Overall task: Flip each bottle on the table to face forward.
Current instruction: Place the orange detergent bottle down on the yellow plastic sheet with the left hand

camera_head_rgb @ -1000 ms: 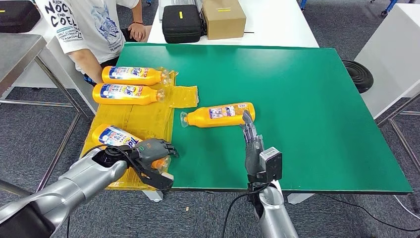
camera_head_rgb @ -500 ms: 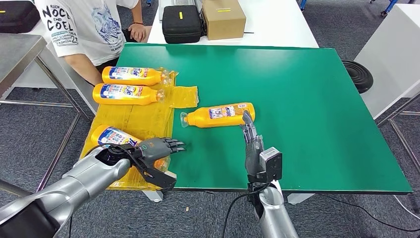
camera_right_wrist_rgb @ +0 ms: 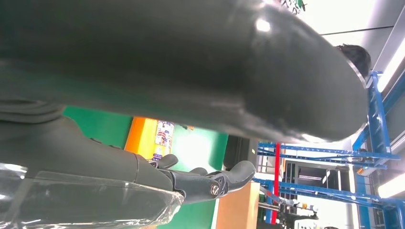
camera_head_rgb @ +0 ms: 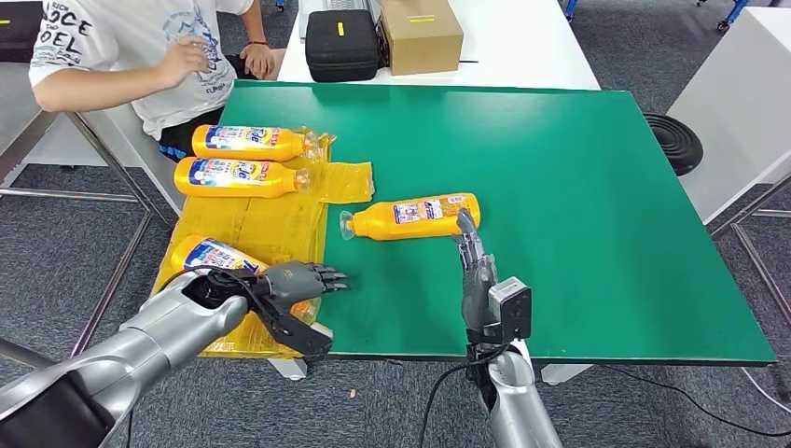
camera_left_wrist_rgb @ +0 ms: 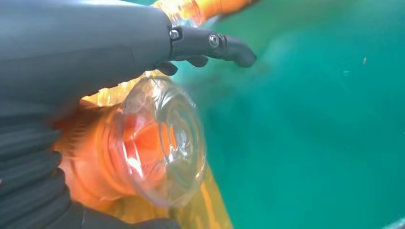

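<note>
Held well above the table near the middle bottle (camera_head_rgb: 411,217), right hand (camera_head_rgb: 474,266) has fingers straight and together, probably ready to roll it. Left hand (camera_head_rgb: 291,284) holds nothing, fingers spread over the near bottle (camera_head_rgb: 216,257).

Evenly and brightly lit from overhead with soft shadows, sharp in the head view, blurred and hazy up close at both wrists, with ceiling-lamp glare toward 3 o'clock.

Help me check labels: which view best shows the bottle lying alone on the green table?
The head view: the lone bottle lies whole there, label up. The right wrist view gives an orange sliver behind the right hand; the left wrist view catches its blurred cap end.
</note>
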Robot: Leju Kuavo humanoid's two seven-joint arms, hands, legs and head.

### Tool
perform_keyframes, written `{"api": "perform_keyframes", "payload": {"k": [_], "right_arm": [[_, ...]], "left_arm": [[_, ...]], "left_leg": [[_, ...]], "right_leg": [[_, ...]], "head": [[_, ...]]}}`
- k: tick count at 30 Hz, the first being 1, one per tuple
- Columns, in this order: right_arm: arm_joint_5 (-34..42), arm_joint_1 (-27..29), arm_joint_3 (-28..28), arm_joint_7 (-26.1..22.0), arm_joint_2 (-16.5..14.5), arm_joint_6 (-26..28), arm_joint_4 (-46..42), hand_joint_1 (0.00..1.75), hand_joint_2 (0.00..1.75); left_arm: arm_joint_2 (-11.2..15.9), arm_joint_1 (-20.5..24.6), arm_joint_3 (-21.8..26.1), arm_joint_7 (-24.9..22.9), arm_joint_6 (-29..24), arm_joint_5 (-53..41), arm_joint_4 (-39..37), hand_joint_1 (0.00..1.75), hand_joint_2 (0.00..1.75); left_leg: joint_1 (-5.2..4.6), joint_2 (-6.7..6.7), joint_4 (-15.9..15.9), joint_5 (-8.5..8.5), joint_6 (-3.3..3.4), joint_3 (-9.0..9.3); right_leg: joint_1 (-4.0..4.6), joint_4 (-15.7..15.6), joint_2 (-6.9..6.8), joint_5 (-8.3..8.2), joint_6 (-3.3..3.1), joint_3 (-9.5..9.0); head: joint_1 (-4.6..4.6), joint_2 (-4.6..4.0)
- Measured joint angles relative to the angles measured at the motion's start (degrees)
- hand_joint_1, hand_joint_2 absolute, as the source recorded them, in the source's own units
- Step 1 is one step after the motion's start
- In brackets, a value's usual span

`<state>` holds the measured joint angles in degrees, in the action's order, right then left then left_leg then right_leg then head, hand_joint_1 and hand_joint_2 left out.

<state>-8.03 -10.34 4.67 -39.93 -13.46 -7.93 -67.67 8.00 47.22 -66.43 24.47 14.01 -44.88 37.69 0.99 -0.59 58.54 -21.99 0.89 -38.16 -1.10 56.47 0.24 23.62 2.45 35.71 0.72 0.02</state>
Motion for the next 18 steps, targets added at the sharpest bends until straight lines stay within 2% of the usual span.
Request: {"api": "perform_keyframes", "payload": {"k": [6,18], "right_arm": [[0.1,0.0,0.0,0.0,0.1,0.0,0.0,0.0,0.0],[0.4,-0.1,-0.1,0.0,0.2,-0.1,0.3,0.0,0.0]], "left_arm": [[2.7,1.7,-1.0,-0.3,3.3,-1.8,2.4,0.0,1.75],[6.3,2.7,-2.9,-0.3,5.6,-1.5,6.1,0.0,1.75]], "left_leg": [[0.01,0.02,0.0,0.0,0.0,0.01],[-0.02,0.0,0.0,0.0,0.0,-0.04]], "right_leg": [[0.02,0.0,0.03,0.0,0.0,0.02],[-0.02,0.0,0.01,0.0,0.0,0.03]], "head": [[0.01,0.0],[0.01,0.0]]}}
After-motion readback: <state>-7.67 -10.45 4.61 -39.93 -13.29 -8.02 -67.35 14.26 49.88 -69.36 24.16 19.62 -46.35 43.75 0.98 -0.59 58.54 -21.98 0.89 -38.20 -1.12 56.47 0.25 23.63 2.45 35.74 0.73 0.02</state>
